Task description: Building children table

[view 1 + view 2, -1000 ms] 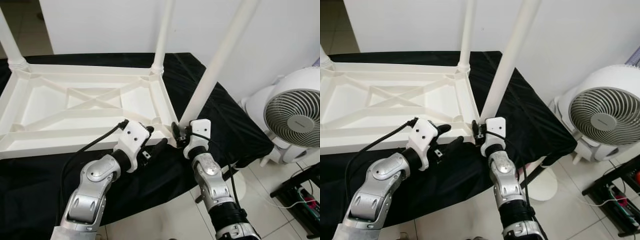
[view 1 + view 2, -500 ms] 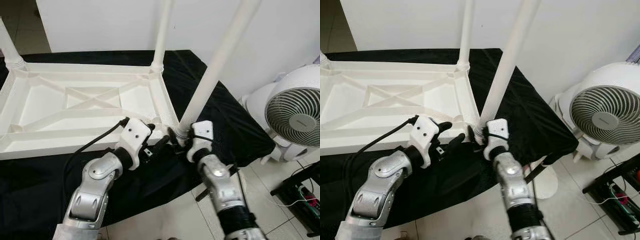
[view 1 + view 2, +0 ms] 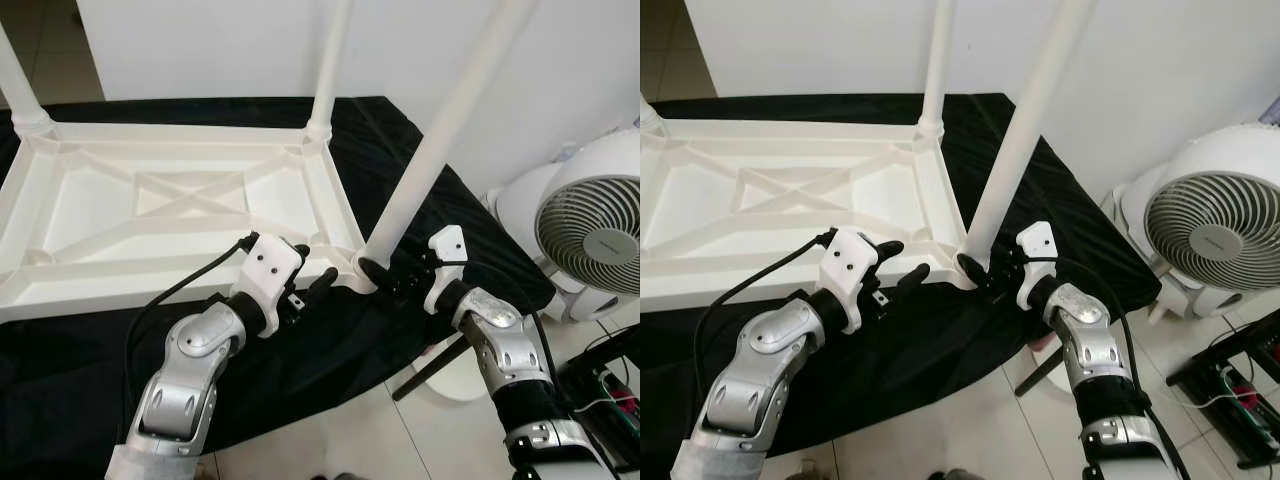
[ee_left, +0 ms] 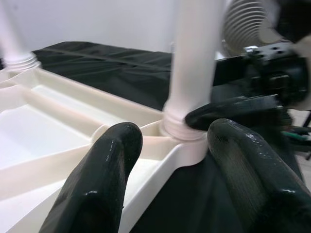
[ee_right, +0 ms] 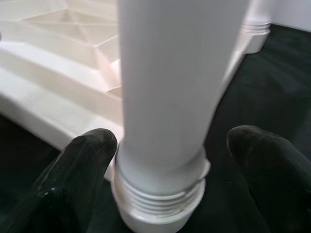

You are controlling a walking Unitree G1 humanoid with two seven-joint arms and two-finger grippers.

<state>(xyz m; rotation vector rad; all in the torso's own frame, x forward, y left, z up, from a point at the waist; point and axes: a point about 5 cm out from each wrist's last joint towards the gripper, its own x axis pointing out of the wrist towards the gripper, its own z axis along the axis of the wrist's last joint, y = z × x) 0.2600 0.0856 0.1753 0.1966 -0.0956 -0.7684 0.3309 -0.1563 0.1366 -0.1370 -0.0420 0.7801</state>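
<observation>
The white plastic leg (image 3: 440,130) stands tilted in the near right corner socket of the upturned tabletop (image 3: 170,200), which lies on the black-draped desk (image 3: 470,240). It looks light, stiff and smooth, best held low by its threaded collar. The right gripper (image 3: 385,275) straddles that base, fingers spread, one touching. The left gripper (image 3: 315,285) hovers open beside the corner. The leg's top is cut off.

Upturned table top (image 3: 180,205) on black cloth (image 3: 470,240), legs pointing up. Near-right leg (image 3: 440,130) in its corner socket, tilted. Left gripper (image 3: 312,285) just left of that corner, fingers apart; right gripper (image 3: 385,272) just right, fingers either side of the leg's base. Fan (image 3: 590,225) on the floor, far right.
</observation>
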